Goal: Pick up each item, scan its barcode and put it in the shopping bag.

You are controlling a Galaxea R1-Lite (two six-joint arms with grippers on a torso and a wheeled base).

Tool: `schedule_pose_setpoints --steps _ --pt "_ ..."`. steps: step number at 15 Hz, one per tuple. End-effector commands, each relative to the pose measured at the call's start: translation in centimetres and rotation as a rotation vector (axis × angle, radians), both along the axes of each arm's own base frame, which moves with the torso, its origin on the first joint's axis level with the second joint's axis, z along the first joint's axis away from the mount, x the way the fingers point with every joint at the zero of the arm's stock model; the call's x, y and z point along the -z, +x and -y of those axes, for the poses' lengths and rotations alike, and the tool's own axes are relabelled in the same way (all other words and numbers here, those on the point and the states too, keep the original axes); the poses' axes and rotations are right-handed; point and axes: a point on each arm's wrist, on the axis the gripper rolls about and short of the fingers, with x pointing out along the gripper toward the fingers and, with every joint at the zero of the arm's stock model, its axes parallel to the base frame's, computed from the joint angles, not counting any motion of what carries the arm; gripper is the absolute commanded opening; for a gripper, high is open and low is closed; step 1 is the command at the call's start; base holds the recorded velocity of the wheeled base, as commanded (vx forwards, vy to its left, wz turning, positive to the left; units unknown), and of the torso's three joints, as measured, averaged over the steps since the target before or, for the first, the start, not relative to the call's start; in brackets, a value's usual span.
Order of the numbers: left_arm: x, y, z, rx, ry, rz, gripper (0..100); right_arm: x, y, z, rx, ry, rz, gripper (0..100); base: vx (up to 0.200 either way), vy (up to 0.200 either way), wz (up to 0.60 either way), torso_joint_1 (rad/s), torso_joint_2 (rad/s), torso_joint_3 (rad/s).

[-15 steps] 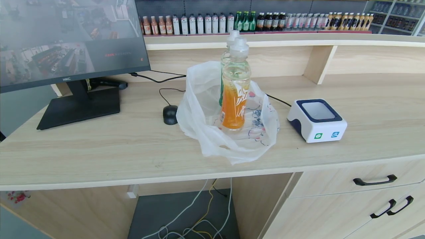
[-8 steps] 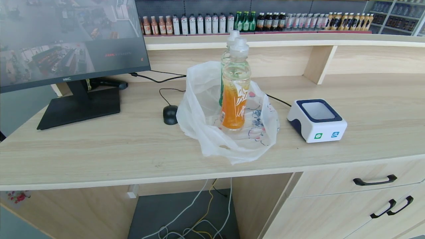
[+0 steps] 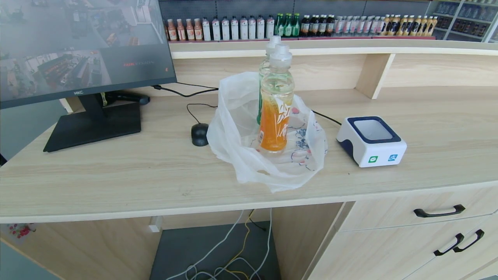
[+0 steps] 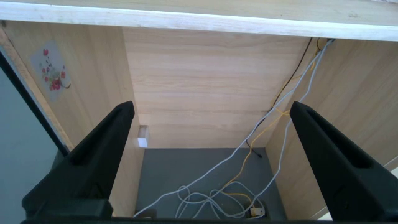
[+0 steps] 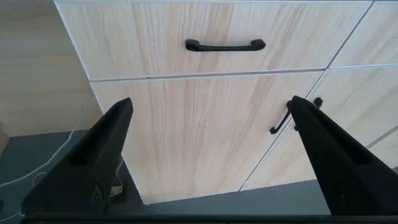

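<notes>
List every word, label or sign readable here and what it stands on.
Monitor bezel: small white brand mark, left unquoted.
Its screen: red lettering, too blurred.
Orange bottle label: white characters, too blurred.
Scanner front: green and blue icons, no words.
Shelf bottles: labels too small.

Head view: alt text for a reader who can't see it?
An orange-labelled bottle and a second bottle behind it stand upright in an open white shopping bag on a wooden counter. A barcode scanner sits to the bag's right, a mouse and monitor to its left.
</notes>
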Motion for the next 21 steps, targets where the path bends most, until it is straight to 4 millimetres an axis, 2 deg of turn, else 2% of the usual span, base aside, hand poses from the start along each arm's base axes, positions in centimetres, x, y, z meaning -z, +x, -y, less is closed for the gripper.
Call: schedule_pose_setpoints --steps 1,2,19,21 --pt "0.00 0.00 0.00 0.000 0.000 0.001 100 0.28 -0.32 -0.27 -0.157 -0.008 0.042 100 0.000 0.000 0.00 0.000 0.00 0.000" --pt "0.00 0.00 0.00 0.000 0.000 0.001 100 0.96 -0.36 -0.40 -0.202 -0.018 0.046 100 0.000 0.000 0.00 0.000 0.00 0.000" --pt "0.00 0.00 0.00 0.000 0.001 0.001 100 0.94 -0.39 -0.37 -0.187 0.001 0.050 100 0.000 0.000 0.00 0.000 0.00 0.000" --pt "0.00 0.00 0.00 -0.002 -0.002 0.001 100 0.94 -0.39 -0.37 -0.187 0.001 0.050 100 0.000 -0.200 0.00 0.000 0.00 0.005"
